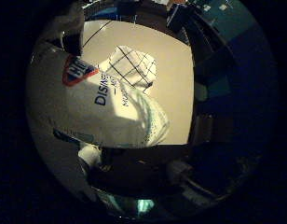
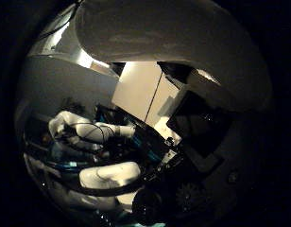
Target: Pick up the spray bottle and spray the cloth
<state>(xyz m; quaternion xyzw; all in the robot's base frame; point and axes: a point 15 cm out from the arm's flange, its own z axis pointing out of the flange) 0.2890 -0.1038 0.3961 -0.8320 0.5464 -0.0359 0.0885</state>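
Spray bottle (image 1: 94,107) against palm, above checked cloth (image 1: 134,67)

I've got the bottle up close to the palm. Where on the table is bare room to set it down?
Bare table shows beside the checked cloth, on the side away from the spray bottle, running to the table's dark edge. Around the cloth and bottle it is uncluttered. The thumb-side view shows some tabletop.

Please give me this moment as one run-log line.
stage: bottle in grasp | hand: shut on spray bottle, filling palm view | checked cloth: on tan table, beyond bottle | spray: none visible
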